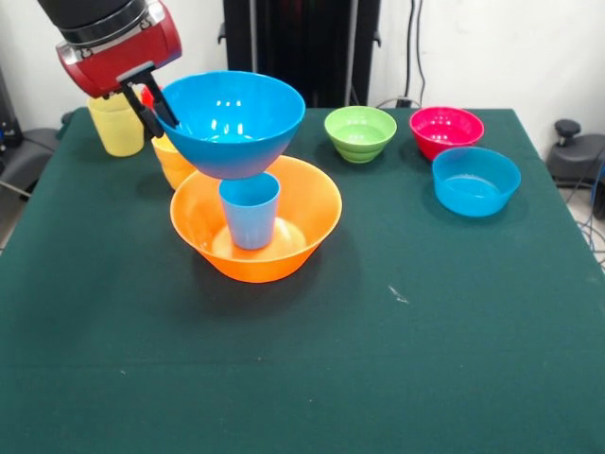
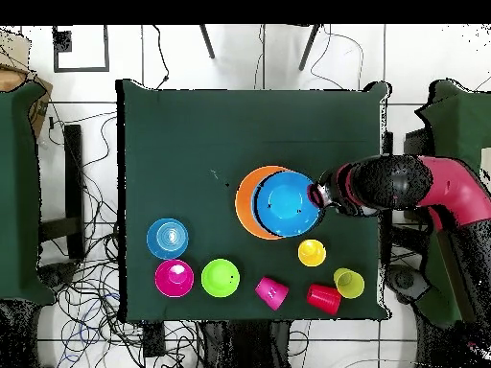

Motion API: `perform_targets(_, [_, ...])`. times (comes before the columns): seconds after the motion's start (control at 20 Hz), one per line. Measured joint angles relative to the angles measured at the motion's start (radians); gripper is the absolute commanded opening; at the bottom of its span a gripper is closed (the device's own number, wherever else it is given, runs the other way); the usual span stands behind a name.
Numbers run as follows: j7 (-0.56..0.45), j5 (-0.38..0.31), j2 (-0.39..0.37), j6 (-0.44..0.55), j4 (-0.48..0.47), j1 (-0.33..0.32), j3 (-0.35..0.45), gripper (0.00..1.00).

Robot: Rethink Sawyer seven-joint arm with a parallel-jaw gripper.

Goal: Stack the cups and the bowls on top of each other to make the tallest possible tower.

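Overhead, jaws pinch the glossy round large blue bowl's (image 1: 235, 121) rim above the light blue cup (image 1: 250, 210).

Five bowls are out: a large orange bowl (image 1: 255, 223), a large blue bowl (image 1: 233, 118), a green bowl (image 1: 360, 133), a magenta bowl (image 1: 446, 130) and a small blue bowl (image 1: 475, 181). Five cups show across the two views: light blue cup (image 1: 250, 210), yellow cup (image 1: 115, 124), orange cup (image 1: 173, 162), red cup (image 2: 324, 298) and pink cup (image 2: 271, 291)
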Motion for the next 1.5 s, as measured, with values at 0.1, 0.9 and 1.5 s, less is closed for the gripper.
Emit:
perform_targets(0.1, [0.0, 0.0, 0.0, -0.005, 0.001, -0.001, 0.0, 0.0])
perform_targets(0.9, [0.0, 0.003, -0.005, -0.049, 0.054, -0.006, 0.0, 0.0])
perform_targets(1.5, [0.0, 0.003, -0.004, -0.094, 0.059, -0.006, 0.0, 0.0])
